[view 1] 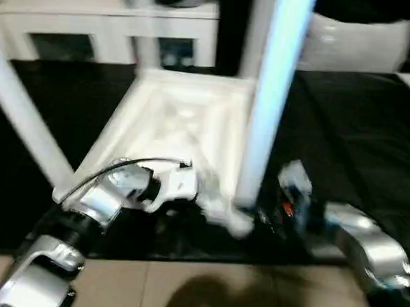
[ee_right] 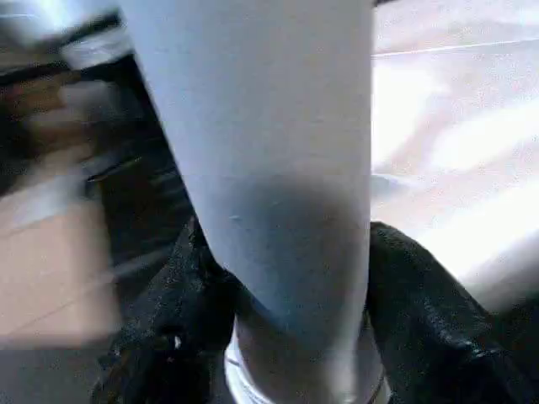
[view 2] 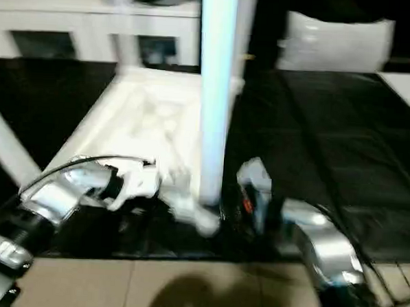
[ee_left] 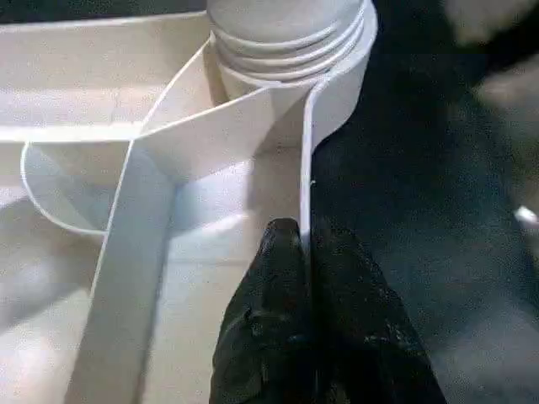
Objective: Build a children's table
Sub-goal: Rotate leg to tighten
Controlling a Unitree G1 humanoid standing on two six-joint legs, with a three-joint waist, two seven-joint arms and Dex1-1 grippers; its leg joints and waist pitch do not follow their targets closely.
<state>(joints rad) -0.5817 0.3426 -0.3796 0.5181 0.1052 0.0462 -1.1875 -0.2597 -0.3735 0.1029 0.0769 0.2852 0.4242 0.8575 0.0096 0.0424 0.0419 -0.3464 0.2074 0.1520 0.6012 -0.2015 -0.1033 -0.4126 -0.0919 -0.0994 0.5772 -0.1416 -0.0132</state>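
Note:
The children's table lies upside down on a black mat, its ribbed white underside (view 1: 179, 118) facing up. One white leg (view 1: 265, 115) stands in the near right corner socket, and another leg (view 1: 25, 116) rises at the near left. My left gripper (ee_left: 303, 236) is shut on the thin rim wall of the top, just beside the near right socket (ee_left: 286, 50). My right gripper (ee_right: 286, 236) holds the base of the near right leg (ee_right: 269, 168), one black finger (ee_right: 404, 295) pressed against each side.
The black mat (view 1: 357, 134) covers the work area to the right. A low white furniture piece (view 1: 109, 11) stands at the back and a pale bag-like shape (view 1: 355, 41) at the back right. Tan tiled floor (view 1: 184, 290) runs along the near edge.

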